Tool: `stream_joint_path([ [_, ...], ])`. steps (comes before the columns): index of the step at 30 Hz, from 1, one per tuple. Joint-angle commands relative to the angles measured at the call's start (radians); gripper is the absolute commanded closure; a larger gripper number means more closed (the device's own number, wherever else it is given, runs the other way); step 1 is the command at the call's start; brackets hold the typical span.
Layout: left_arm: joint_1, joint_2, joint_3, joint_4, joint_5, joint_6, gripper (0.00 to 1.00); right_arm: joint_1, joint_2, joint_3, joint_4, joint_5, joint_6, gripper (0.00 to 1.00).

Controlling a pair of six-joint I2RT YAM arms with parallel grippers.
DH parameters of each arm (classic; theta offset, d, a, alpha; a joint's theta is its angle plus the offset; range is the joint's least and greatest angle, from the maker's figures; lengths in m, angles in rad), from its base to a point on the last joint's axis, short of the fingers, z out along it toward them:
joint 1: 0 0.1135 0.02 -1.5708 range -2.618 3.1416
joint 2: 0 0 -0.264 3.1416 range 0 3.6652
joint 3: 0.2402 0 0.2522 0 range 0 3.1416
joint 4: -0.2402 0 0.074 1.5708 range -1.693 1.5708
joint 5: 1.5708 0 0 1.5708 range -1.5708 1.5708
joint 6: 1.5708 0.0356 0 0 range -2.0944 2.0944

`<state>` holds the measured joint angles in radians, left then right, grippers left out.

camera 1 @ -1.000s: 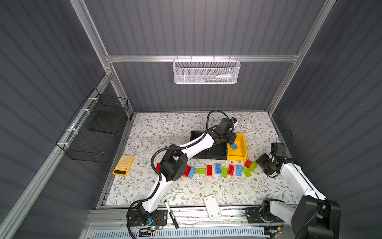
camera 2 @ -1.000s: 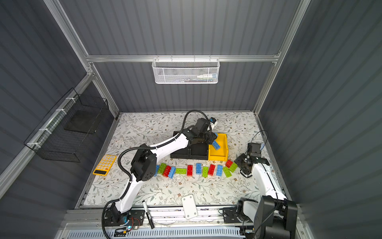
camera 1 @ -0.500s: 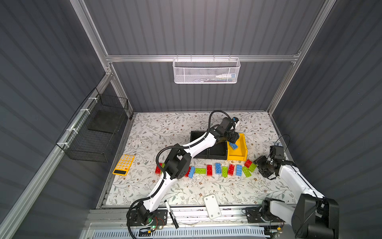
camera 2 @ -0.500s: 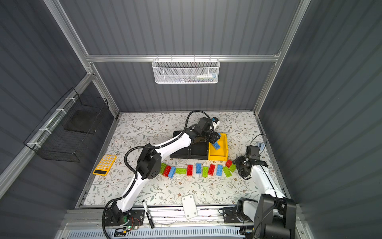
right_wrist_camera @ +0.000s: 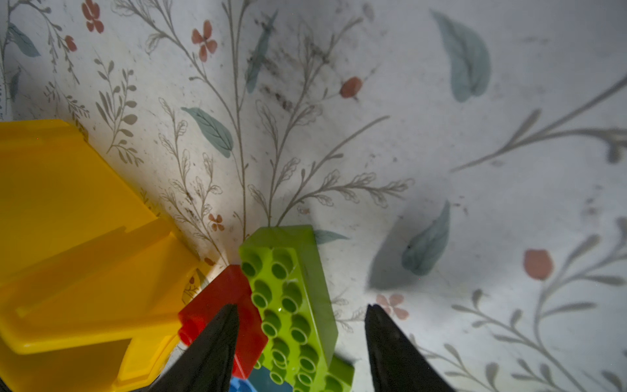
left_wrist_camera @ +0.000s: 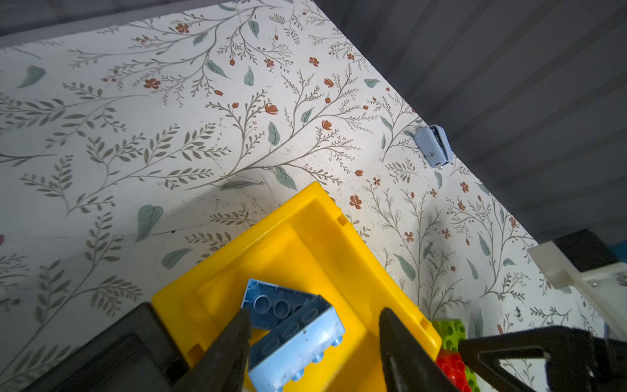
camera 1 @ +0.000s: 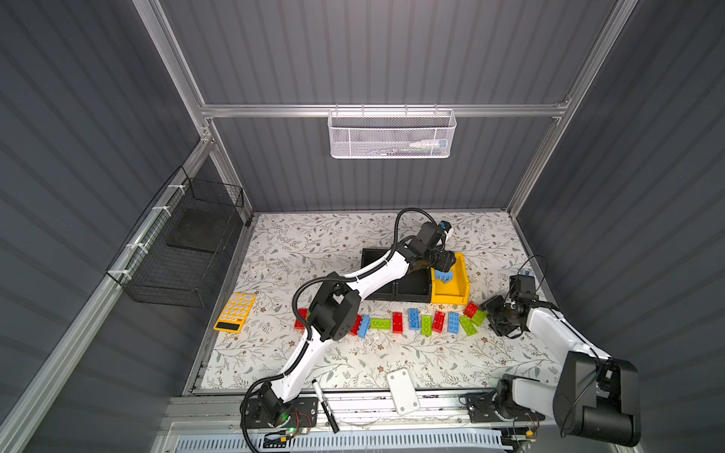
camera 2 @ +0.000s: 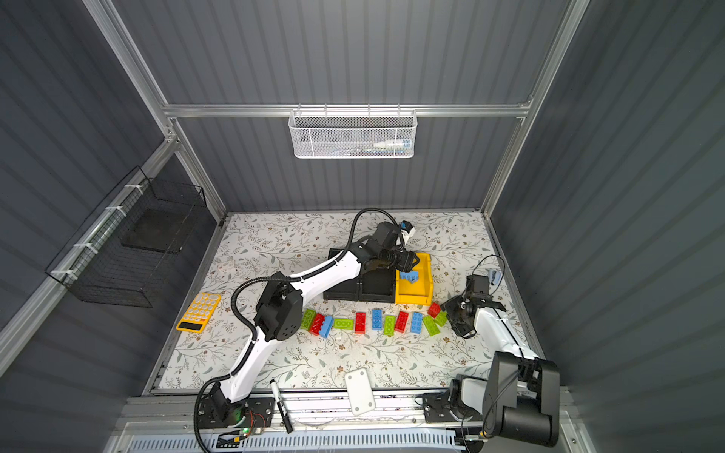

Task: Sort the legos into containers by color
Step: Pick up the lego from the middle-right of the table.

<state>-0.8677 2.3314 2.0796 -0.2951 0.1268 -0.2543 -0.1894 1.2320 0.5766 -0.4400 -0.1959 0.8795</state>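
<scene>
Floral-print tabletop (camera 1: 353, 361) inside a grey ribbed booth. Nearest us, on the front rail: a white plate (camera 1: 402, 390) and a marker (camera 1: 323, 404), neither part of the job.

Next back, the legos (camera 1: 412, 318) lie in a ragged row across the tabletop, studs up, with red, green and blue mixed and several touching their neighbours. These aren't sorted yet.

At the row's right end the right pincer (right_wrist_camera: 301, 307) sits low with its jaws spread. It straddles a green brick (right_wrist_camera: 288, 288) without pinching it. There's a clear gap on one side. The other finger is above the red brick (right_wrist_camera: 220, 298) that butts against the green one.

Handling, our read:
- **Material:** hard hollow plastic, light and rigid, won't deform or break.
- **Grip:** the sides look smooth and glossy, so we expect some slip.
- **Where to hold:** across the narrow width, flat on the two long sides, mid-length.
- **Risk:** the red neighbour leaves that finger little room, so it could land on red or drag it along.

Behind the row, the yellow bin (camera 1: 451, 293) stands right against the two black bins (camera 1: 416, 285). The left pincer (left_wrist_camera: 314, 313) hovers over the yellow bin with its jaws apart, gripping nothing. Two blue bricks (left_wrist_camera: 295, 342) lie askew inside, one on the other. One finger looks close to the upper brick, but we can't confirm contact. We see no bricks in the black bins, though the left arm hides part of them.

Farthest: a black wire basket (camera 1: 180, 251) on the side wall and a white mesh basket (camera 1: 392, 135) on the back wall.
</scene>
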Motion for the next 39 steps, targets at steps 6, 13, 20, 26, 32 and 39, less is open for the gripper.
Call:
stream_joint_path([
  [6,0.141,-0.373,-0.339,0.125,-0.078,0.003,0.37,-0.005,0.047,0.054,-0.037,0.014,0.044,0.38],
  [13,0.306,-0.618,-0.608,0.155,-0.151,-0.02,0.34,-0.005,0.105,0.088,-0.063,0.016,0.056,0.39],
  [20,0.485,-0.782,-0.842,0.174,-0.134,-0.085,0.34,0.01,0.215,0.179,-0.158,0.02,0.027,0.38],
  [26,0.556,-0.837,-0.911,0.17,-0.141,-0.088,0.34,0.032,0.232,0.179,-0.157,0.037,0.052,0.39],
  [32,0.606,-0.864,-0.964,0.173,-0.122,-0.108,0.34,0.06,0.26,0.178,-0.154,0.052,0.057,0.46],
  [39,0.645,-0.873,-0.99,0.169,-0.104,-0.113,0.34,0.065,0.237,0.177,-0.179,0.103,0.029,0.58],
])
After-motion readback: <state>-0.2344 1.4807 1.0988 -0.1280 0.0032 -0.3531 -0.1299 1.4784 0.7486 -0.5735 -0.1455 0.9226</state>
